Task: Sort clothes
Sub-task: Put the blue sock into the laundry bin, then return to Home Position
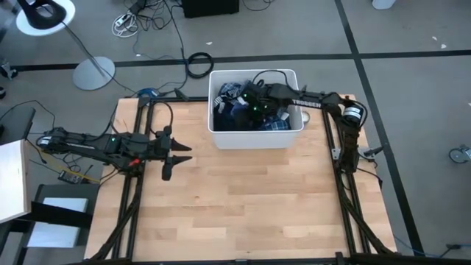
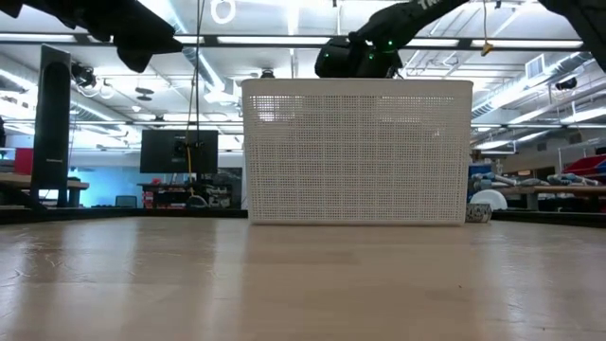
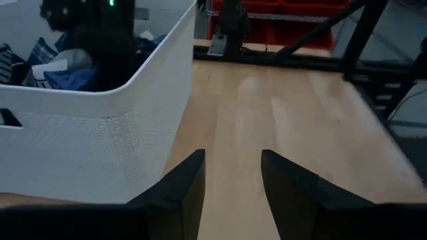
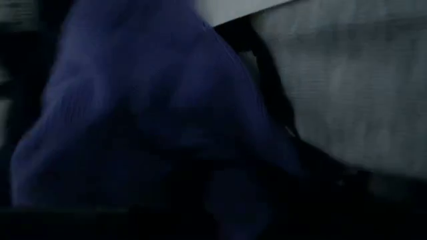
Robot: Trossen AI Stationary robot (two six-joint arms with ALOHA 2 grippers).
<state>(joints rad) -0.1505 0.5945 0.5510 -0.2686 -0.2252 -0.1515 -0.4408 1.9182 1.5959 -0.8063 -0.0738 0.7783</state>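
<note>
The clothes [image 1: 243, 110] are lying heaped inside the white bin [image 1: 254, 138], which is standing at the far edge of the table [image 1: 243, 206]; blue plaid, navy and striped fabric is showing above the bin's rim. The right gripper [image 1: 254, 103] is reaching down into the bin among the garments. In the right wrist view a dark blue knit piece [image 4: 153, 113] is filling the frame right up against the camera, next to the bin's grey-looking inner wall. The right claw is part open and opening; whether it is gripping cloth, I cannot tell; its fingers are hidden.

The left gripper [image 3: 230, 183] is hovering over bare table just beside the bin's left wall, fingers standing apart, holding nothing.

Risks, as judged:
- Tangled pile: a pinch may be catching several garments at once, or only a loose fold that slips out.
- Fingers may be snagging the bin's mesh wall and dragging or tipping the bin.

Legible writing: "TROSSEN" on the right arm [image 1: 309, 101]. No garment labels readable.
</note>
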